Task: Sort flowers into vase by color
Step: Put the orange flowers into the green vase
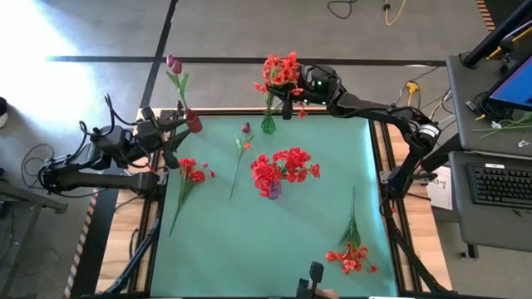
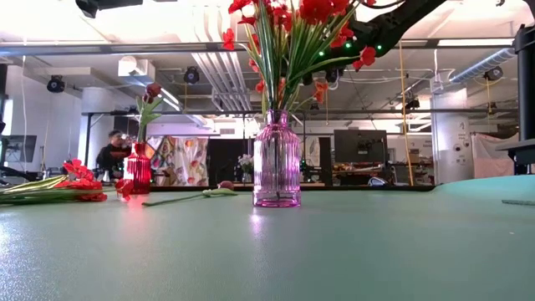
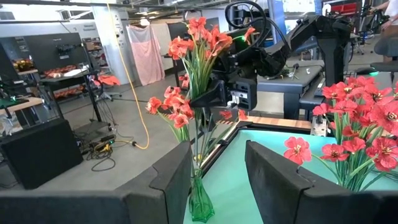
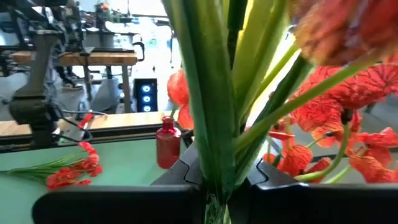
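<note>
1. Flowers (image 1: 283, 73): orange-red bunch, stems in green vase (image 1: 268, 125) at counter's (image 1: 332, 232) far edge, right fingers (image 3: 239, 93) pinching stems.
2. Light, floppy; grip stems, never blooms.
3. Left fingers (image 3: 280, 180) spread, idle near red vase (image 1: 193, 122).

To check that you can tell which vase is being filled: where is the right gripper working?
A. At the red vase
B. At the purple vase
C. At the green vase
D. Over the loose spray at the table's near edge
C: the right gripper is shut on the orange-red flowers standing in the green vase at the table's far edge.
</note>
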`<state>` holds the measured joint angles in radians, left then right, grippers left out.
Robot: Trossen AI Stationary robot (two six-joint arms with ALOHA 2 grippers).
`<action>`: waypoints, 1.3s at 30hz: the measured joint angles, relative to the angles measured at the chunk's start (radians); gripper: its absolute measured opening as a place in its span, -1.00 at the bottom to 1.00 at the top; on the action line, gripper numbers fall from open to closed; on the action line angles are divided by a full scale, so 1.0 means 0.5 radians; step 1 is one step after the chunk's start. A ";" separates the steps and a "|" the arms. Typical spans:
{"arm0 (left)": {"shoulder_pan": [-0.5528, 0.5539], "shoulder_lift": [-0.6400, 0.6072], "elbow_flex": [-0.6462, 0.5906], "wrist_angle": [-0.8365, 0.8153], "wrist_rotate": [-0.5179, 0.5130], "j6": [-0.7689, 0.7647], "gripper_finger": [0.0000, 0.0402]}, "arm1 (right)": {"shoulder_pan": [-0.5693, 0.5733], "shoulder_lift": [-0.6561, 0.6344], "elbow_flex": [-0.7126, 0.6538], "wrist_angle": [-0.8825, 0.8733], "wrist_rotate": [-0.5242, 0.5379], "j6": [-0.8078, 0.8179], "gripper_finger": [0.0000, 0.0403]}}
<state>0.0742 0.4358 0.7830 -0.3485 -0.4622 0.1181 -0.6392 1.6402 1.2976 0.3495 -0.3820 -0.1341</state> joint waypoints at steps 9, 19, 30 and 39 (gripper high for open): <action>0.000 0.000 0.000 0.000 0.000 0.000 -0.31 | 0.000 0.000 0.000 -0.001 0.034 -0.001 -0.87; 0.000 0.000 0.000 0.000 0.000 0.000 -0.31 | 0.000 0.000 0.000 -0.002 0.037 0.005 -0.87; 0.000 0.000 0.000 0.000 0.000 0.000 -0.31 | -0.001 0.000 0.000 -0.006 0.091 0.031 -0.72; 0.000 0.000 0.000 0.000 0.000 0.000 -0.31 | -0.001 0.000 0.001 -0.051 0.138 -0.016 -0.62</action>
<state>0.0742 0.4358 0.7830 -0.3485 -0.4622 0.1182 -0.6395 1.6402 1.2980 0.3238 -0.3129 -0.1420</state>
